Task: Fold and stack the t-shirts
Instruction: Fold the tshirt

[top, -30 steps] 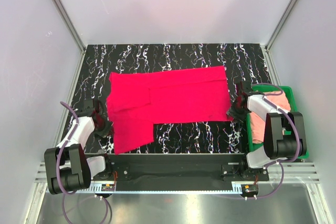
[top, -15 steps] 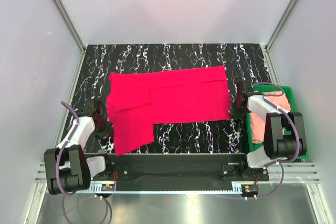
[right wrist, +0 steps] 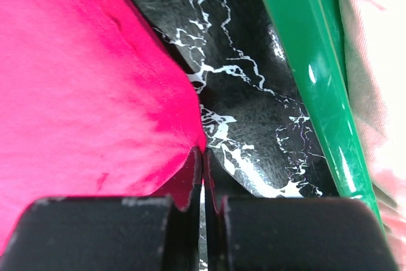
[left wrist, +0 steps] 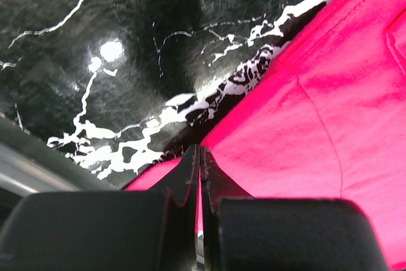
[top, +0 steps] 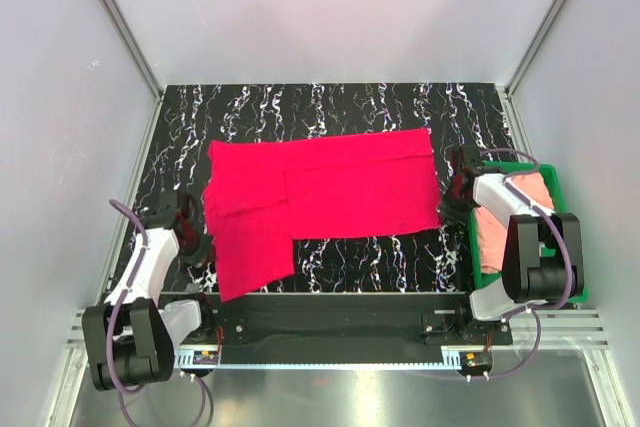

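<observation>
Grippers sit low at the front of the black marbled table (top: 340,107), one at each end of the red shirt (top: 330,192). The left gripper (left wrist: 200,169) is clenched on the shirt's near-left edge, with a sliver of red cloth pinched between its tips. The right gripper (right wrist: 203,169) is clamped on the shirt's near-right corner. Just beside it to the right stands a green tray (right wrist: 307,61) with the pink shirt (top: 490,237) lying inside. Beyond the grippers the red shirt lies flat across the middle of the table, its long side running left to right and a flap reaching toward the near-left.
</observation>
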Action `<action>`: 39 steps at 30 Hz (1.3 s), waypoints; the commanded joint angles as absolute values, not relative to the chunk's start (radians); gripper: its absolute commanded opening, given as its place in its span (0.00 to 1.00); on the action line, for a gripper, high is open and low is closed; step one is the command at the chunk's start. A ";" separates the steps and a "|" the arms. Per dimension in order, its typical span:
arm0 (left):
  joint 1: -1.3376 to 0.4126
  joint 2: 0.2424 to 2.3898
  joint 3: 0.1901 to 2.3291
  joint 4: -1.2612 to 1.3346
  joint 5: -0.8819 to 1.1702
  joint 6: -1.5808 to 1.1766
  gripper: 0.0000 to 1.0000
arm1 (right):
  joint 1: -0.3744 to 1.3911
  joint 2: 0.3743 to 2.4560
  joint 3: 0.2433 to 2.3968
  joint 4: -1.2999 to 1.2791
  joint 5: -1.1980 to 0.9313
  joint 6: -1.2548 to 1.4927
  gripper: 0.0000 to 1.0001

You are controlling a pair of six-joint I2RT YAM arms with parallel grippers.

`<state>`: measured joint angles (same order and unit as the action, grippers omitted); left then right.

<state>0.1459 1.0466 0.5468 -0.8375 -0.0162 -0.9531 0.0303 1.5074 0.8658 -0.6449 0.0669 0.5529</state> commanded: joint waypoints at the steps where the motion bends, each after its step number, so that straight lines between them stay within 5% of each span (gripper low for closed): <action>1: 0.140 1.023 0.610 -0.880 -0.046 -0.971 0.00 | 0.028 1.519 0.920 -0.684 0.057 0.525 0.01; 39: 0.080 1.448 1.200 -0.765 -0.117 -0.850 0.00 | 0.028 1.931 1.486 -0.804 0.094 0.453 0.01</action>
